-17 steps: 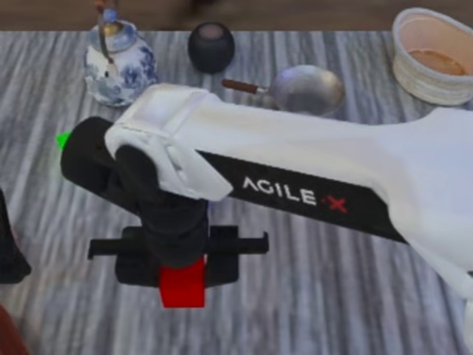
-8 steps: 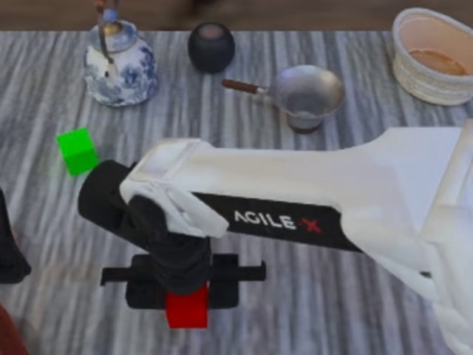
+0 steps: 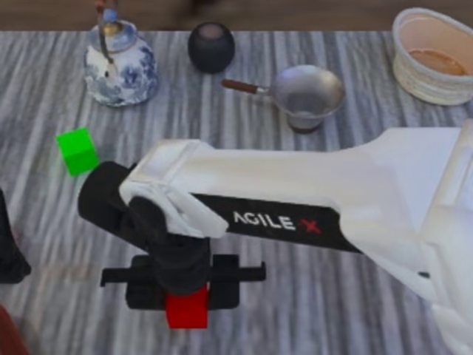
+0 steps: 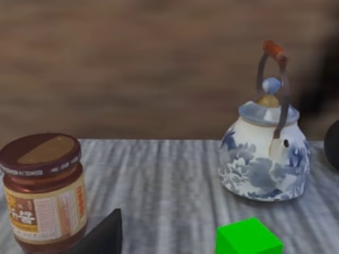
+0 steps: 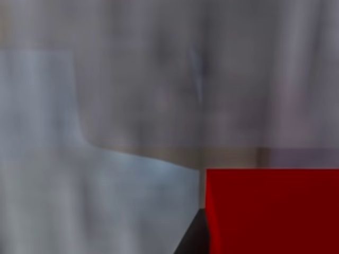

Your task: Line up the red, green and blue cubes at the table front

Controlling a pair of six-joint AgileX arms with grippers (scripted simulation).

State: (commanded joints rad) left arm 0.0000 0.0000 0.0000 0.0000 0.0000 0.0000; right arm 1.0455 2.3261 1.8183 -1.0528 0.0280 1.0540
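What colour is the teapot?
The teapot is white with blue flower patterns and a grey-blue lid; the left wrist view shows it best.

A wide tabletop with grey and white streaks like wood grain [image 3: 355, 296] fills most of the top view and runs across the lower part of the left wrist view. Beyond its far edge lies a blurred brown band [image 3: 310, 13], seen from the left wrist as a dim brownish backdrop [image 4: 132, 63]. Lighting is even and soft.
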